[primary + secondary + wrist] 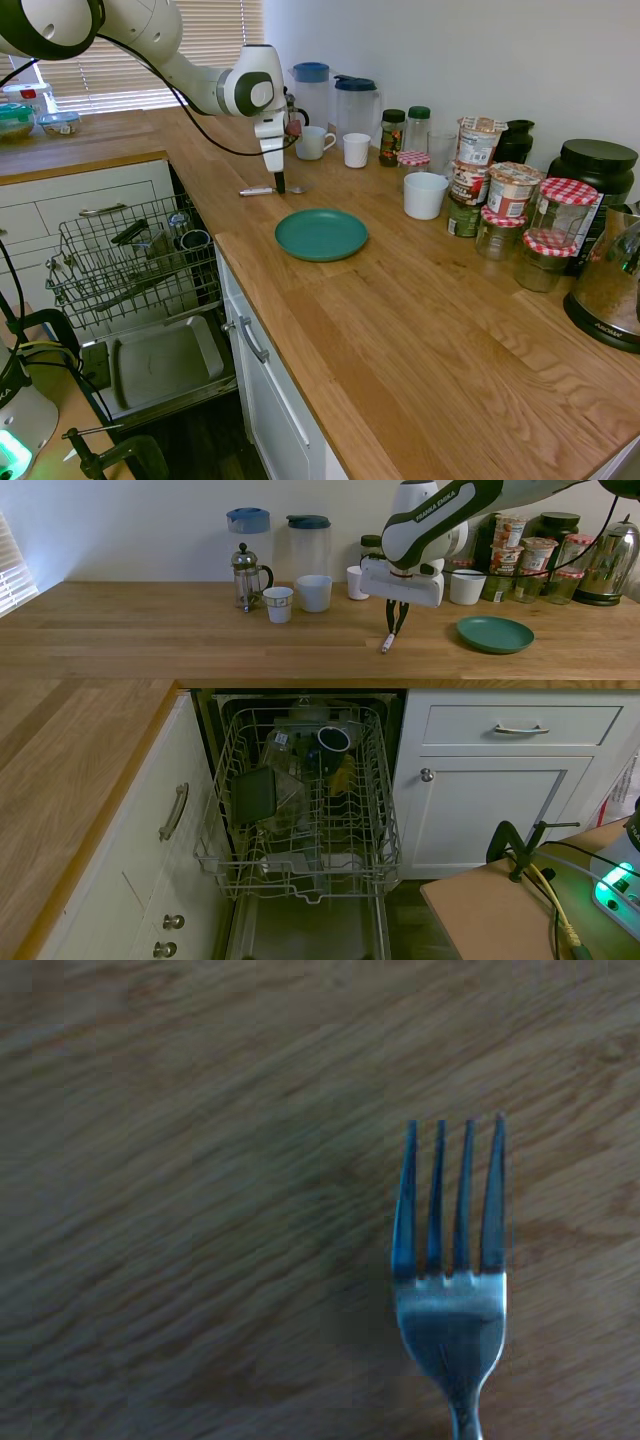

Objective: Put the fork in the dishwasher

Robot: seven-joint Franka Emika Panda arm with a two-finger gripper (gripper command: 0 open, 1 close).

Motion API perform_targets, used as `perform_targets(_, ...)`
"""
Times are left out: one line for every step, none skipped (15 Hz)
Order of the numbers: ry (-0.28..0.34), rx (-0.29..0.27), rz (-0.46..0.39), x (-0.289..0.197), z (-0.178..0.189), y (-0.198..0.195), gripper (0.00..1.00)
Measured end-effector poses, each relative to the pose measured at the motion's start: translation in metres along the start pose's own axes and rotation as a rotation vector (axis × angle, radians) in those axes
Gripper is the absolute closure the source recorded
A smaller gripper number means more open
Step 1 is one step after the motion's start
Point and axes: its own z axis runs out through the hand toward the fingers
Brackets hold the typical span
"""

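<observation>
First exterior view: the arm comes in from the upper left and points its gripper straight down onto the wooden counter. The fork is held in the gripper just above the counter, handle end toward the counter edge, the other end showing past the fingers. It is behind the green plate, apart from it. The fingers look close together at the fork; they pinch it. The dishwasher stands open below the counter, its wire rack pulled out and holding some dishes. Two white cups stand behind the gripper; jars cluster further right.

Second exterior view: the gripper hangs vertical over the counter, dark fingers narrow and nearly together, tips down at the fork. The fork is held over the wood, left of the plate. The rack is directly below, loaded with a mug and other items.

Wrist view: the fork shows four tines and the neck, rising from the bottom edge, over blurred wood grain.
</observation>
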Motion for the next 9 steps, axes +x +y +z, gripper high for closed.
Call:
perform_targets(-0.004,0.016,-0.002,-0.002,-0.01,-0.001,1.0)
perform_targets(-0.01,0.033,-0.009,-0.007,-0.022,0.001,1.0)
perform_targets(-0.018,0.044,-0.017,-0.013,-0.033,0.005,1.0)
perform_targets(-0.028,0.049,-0.029,-0.023,-0.043,0.012,1.0)
perform_targets(-0.036,0.051,-0.045,-0.033,-0.052,0.021,1.0)
perform_targets(-0.051,0.05,-0.06,-0.046,-0.059,0.03,1.0)
perform_targets(-0.067,0.045,-0.078,-0.061,-0.065,0.042,1.0)
perform_targets(-0.084,0.038,-0.092,-0.073,-0.068,0.053,1.0)
perform_targets(-0.1,0.03,-0.104,-0.085,-0.071,0.065,1.0)
